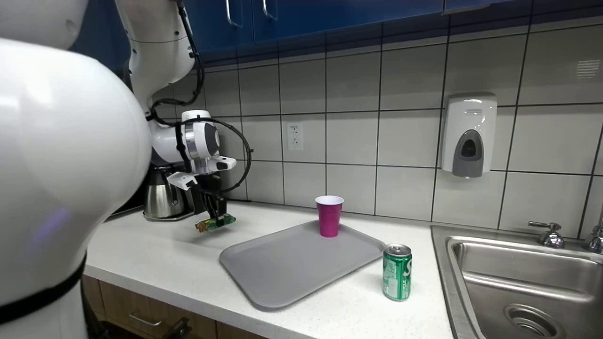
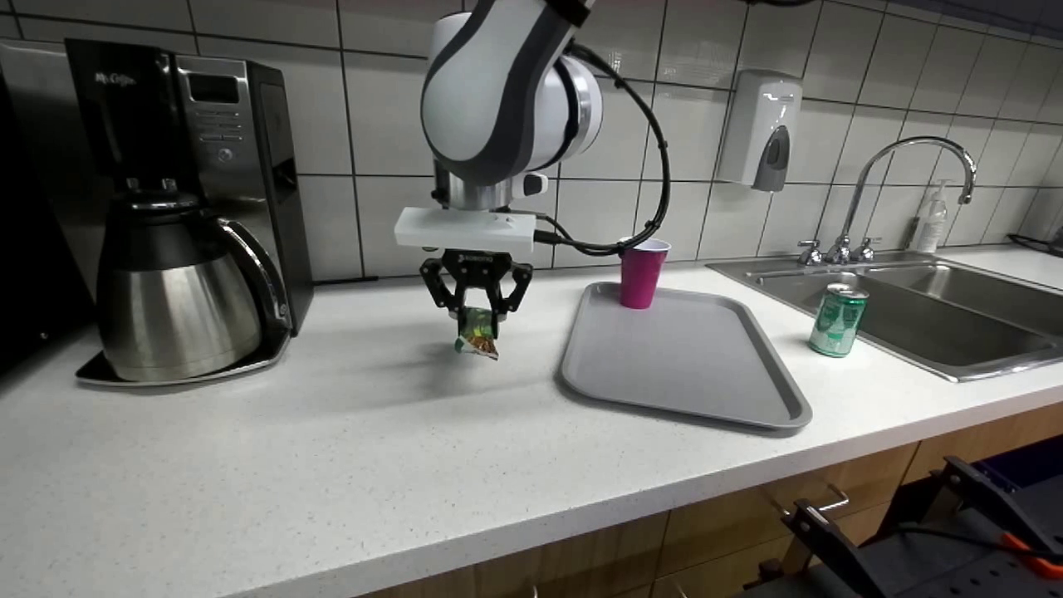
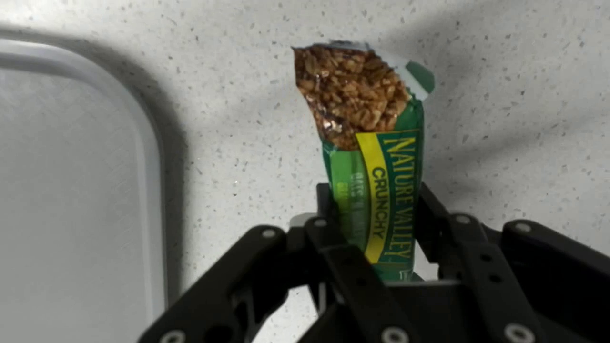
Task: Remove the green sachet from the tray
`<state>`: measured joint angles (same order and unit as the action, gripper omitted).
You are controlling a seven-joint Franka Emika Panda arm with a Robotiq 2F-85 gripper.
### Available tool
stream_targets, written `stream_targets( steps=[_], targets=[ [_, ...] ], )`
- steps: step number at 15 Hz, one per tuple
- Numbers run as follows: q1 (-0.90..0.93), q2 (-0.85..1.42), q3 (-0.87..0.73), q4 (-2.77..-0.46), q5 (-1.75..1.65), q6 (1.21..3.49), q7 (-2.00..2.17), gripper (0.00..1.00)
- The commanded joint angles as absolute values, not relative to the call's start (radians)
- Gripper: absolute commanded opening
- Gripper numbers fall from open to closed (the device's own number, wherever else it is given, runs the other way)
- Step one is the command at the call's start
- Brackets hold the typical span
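Observation:
The green sachet (image 3: 367,143) is a green packet with a brown granola picture at one end and a yellow band. My gripper (image 3: 372,200) is shut on it, one finger on each long side. In both exterior views the sachet (image 1: 206,225) (image 2: 477,344) hangs in the gripper (image 1: 218,219) (image 2: 479,322) above the white counter, with a shadow below it. It is beside the grey tray (image 1: 301,263), not over it. The tray also shows in an exterior view (image 2: 689,353) and at the left of the wrist view (image 3: 153,190).
A magenta cup (image 1: 329,216) stands on the tray near the wall. A green can (image 1: 397,273) stands between the tray and the steel sink (image 1: 445,268). A coffee maker with a steel carafe (image 2: 178,299) stands on the counter (image 2: 349,465), on the gripper's other side.

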<state>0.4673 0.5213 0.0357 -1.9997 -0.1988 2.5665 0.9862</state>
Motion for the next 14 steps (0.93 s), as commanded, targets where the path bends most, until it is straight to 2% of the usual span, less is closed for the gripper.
stream_targets(
  steps=[1,9,10,11,14],
  targets=[
    [0.47,0.575,0.052,-1.931,-0.198,2.515,0.934,0.17],
    [0.48,0.64,0.049,-1.879,-0.19,2.502,0.871,0.17],
    [0.479,0.644,0.049,-1.874,-0.187,2.497,0.865,0.67],
    [0.48,0.647,0.047,-1.87,-0.187,2.495,0.861,0.69],
    [0.482,0.638,0.04,-1.87,-0.19,2.499,0.859,0.89]
  ],
)
